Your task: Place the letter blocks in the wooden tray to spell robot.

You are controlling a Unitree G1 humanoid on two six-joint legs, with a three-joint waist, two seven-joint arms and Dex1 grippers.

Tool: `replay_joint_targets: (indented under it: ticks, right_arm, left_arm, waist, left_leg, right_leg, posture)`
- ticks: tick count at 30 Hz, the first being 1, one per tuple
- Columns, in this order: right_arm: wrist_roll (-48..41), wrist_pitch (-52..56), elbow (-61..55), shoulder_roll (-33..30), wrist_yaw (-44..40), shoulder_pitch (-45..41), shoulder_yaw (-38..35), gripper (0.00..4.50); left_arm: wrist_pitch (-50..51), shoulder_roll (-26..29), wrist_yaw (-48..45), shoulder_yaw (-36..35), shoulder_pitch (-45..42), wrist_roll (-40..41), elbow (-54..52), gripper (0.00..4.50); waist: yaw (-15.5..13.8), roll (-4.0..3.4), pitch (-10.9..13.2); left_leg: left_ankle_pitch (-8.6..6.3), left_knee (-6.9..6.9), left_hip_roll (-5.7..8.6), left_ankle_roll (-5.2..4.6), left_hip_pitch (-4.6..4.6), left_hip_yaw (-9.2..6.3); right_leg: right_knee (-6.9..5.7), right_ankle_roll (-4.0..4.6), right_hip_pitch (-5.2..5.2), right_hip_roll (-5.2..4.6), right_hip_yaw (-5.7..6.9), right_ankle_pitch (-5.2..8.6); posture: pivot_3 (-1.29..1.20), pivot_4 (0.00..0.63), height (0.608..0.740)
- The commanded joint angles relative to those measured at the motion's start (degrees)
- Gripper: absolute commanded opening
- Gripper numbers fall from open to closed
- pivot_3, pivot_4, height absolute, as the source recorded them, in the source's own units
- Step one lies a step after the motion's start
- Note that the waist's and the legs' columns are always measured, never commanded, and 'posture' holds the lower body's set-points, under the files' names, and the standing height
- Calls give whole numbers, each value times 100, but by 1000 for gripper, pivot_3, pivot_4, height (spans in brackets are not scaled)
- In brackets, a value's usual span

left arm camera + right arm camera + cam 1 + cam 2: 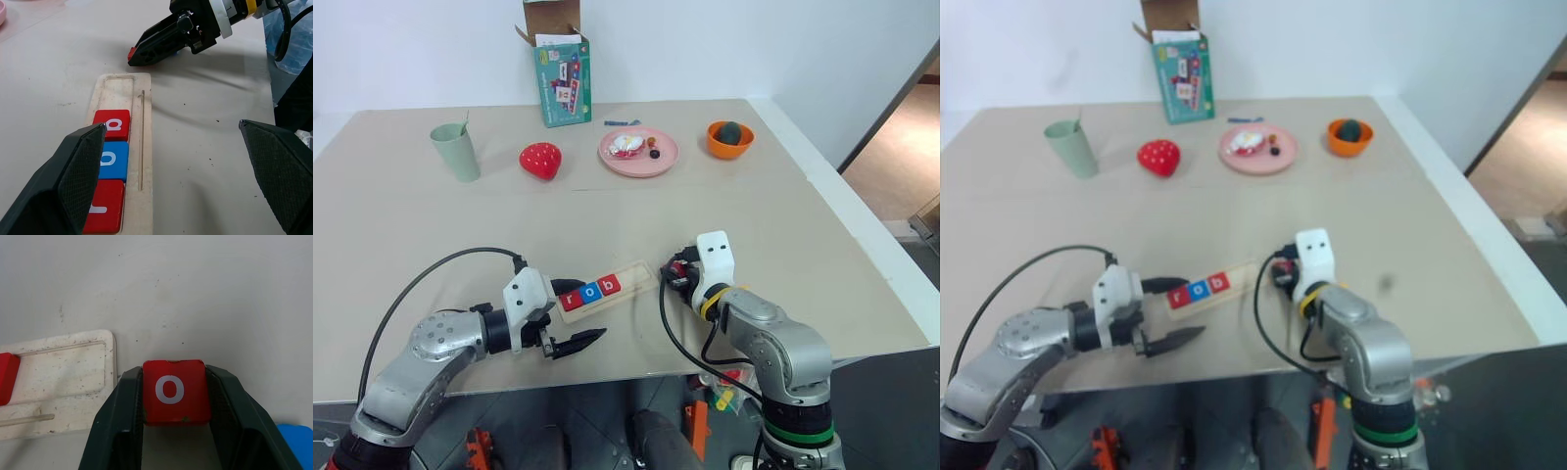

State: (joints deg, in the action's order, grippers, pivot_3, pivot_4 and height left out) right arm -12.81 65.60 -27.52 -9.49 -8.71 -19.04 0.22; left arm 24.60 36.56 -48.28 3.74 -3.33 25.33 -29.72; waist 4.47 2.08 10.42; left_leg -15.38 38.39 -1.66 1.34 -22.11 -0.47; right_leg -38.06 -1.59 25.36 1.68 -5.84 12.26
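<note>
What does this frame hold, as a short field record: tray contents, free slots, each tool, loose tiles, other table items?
tray contents: wooden tray holds red r, blue o, red b
free slots: far end bare
right tool: right tool shut on red o tile, just beyond the tray's bare end
left tool: left tool open, beside the tray's filled end
loose tiles: blue tile, letter hidden
other items: green cup, strawberry toy, pink plate, orange bowl, box

At lower centre of the frame the right tool [171,431] grips a red block with a white "o" [176,391], one dark finger [120,426] pressed to each side. At middle left lies the wooden tray [73,391], its near end empty, with a red block's edge [6,377] at the far left. A blue corner [296,438] shows at lower right on the pale table [195,293].
</note>
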Motion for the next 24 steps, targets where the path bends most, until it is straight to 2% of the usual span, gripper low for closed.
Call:
replay_joint_targets:
  ticks: [1,5,7,10,13,16,19,24]
  right_arm:
    - [-55,-164,-51,27,-26,-103,-3,2479]
    - [-88,-240,-81,29,-22,-225,-81,3839]
    - [-289,5,-235,-91,-148,-721,-343,4481]
    - [-606,-21,-78,-487,-620,-1392,-589,4481]
    - [-869,-569,634,-1236,-1689,-1860,-475,4481]
    - [-832,-1653,1596,-2083,-3207,-1985,51,4481]
    - [-452,-3249,2650,-2698,-4684,-1962,721,4481]
    - [205,-5721,4806,-2898,-6291,-2450,1325,4481]
  left_arm:
    - [-114,28,-36,-48,16,10,-112,4500]
    - [-126,32,-40,-41,31,-13,-106,4500]
    - [-131,43,-55,-30,41,-26,-100,4500]
    - [-163,44,-82,-14,23,-49,-61,4500]
    - [-268,16,-147,18,-43,-85,38,4500]
    - [-349,-50,-207,62,-132,-52,124,4500]
    - [-342,-84,-231,90,-197,-18,154,4500]
    - [-330,-78,-251,82,-212,-35,145,4500]
  waist:
    - [0,0,0]
    - [1,0,0]
    - [7,-6,4]
    - [8,-11,7]
    - [0,-9,6]
    - [-7,-9,6]
    - [-5,-10,6]
    - [18,-13,8]
  left_leg:
    - [0,0,0,0,0,-1]
    - [0,0,0,0,0,0]
    - [0,1,0,0,0,1]
    - [0,2,2,0,0,6]
    - [0,0,2,-1,0,1]
    - [-3,-4,2,-5,-2,-3]
    - [-12,-4,4,-21,-3,6]
    - [-19,-4,-1,-33,1,13]
  right_leg:
    - [0,0,0,0,1,0]
    - [0,0,0,0,0,0]
    - [0,0,0,0,-1,0]
    - [-1,-5,0,0,-7,-5]
    - [4,-3,-3,-1,1,-2]
    - [12,-1,-7,-3,8,2]
    - [21,-4,-7,-6,2,4]
    - [21,-3,-6,1,-6,4]
  posture:
    - [0,150,740]
    - [0,150,740]
    - [0,150,740]
    - [0,150,740]
    - [0,150,740]
    - [0,150,740]
    - [0,150,740]
    - [0,150,740]
